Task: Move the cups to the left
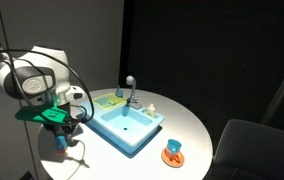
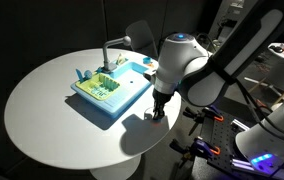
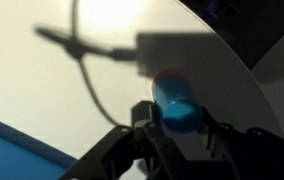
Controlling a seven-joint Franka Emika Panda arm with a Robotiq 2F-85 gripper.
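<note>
Far left in an exterior view: the arm (image 1: 27,75) reaches down near the table (image 1: 197,125) edge, with the claw (image 1: 62,128) pointing down just beside the left side of the blue toy sink (image 1: 127,128). The wrist view shows the claw fingers (image 3: 142,125) opening on both sides of the cup (image 3: 174,108). It's small, light blue, with a reddish rim at its far end, and it sits between the fingers over the white tabletop close to the rim. The wrist picture is blurry, and the grip is loosening, but I can't tell if the cup is lifted or touching the table. Mid-table, the sink has a grey faucet (image 1: 130,90) at its back and a green section (image 1: 107,100) at its back left. To the right, well apart from the claw, the second cup (image 1: 175,148) stands upright on the orange saucer (image 1: 172,157) near the front right edge. In an exterior view from the opposite side, the claw (image 2: 157,112) hangs just beside the sink's (image 2: 110,90) corner.
</note>
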